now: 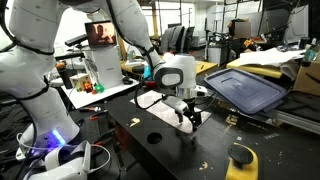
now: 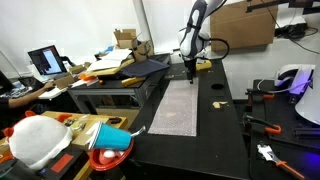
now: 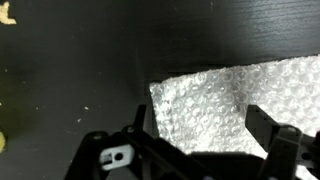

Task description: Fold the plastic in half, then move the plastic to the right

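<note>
Black desk (image 2: 225, 125) of a cluttered lab carries the plastic (image 2: 178, 108), flat and not yet folded, its corner directly below the released pincer (image 3: 197, 118), which probably must next descend and clench this edge.

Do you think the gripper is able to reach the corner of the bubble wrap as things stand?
Probably yes: the gripper sits right over a corner of the bubble wrap, jaws open on either side, and nothing on the black table appears to block it.
</note>
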Controlling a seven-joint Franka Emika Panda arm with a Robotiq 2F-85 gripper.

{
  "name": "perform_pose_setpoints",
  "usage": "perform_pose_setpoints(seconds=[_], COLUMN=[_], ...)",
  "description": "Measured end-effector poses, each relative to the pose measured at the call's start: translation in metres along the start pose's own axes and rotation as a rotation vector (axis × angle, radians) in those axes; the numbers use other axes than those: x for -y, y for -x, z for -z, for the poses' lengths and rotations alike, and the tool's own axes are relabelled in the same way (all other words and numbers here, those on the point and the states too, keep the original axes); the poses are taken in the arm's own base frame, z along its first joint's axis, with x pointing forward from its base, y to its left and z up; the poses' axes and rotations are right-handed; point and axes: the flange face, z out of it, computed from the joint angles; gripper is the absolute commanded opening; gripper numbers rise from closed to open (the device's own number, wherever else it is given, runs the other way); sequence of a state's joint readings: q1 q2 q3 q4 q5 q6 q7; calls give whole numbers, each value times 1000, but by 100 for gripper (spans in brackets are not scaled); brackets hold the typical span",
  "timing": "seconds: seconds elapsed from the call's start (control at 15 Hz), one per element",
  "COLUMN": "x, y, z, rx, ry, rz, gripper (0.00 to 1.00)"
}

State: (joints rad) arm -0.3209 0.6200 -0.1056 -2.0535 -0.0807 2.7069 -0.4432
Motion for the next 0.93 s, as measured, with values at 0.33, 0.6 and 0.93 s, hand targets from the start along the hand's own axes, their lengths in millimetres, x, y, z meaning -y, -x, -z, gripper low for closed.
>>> perform_pose_setpoints(seconds=[0.33,0.6,0.93], x=[-6,-8,-7], y=[5,6,4], z=[-4,-5,-4], rx=[8,10,-1], ry=[8,13,18], rz=[-5,-3,0], gripper=[100,56,19])
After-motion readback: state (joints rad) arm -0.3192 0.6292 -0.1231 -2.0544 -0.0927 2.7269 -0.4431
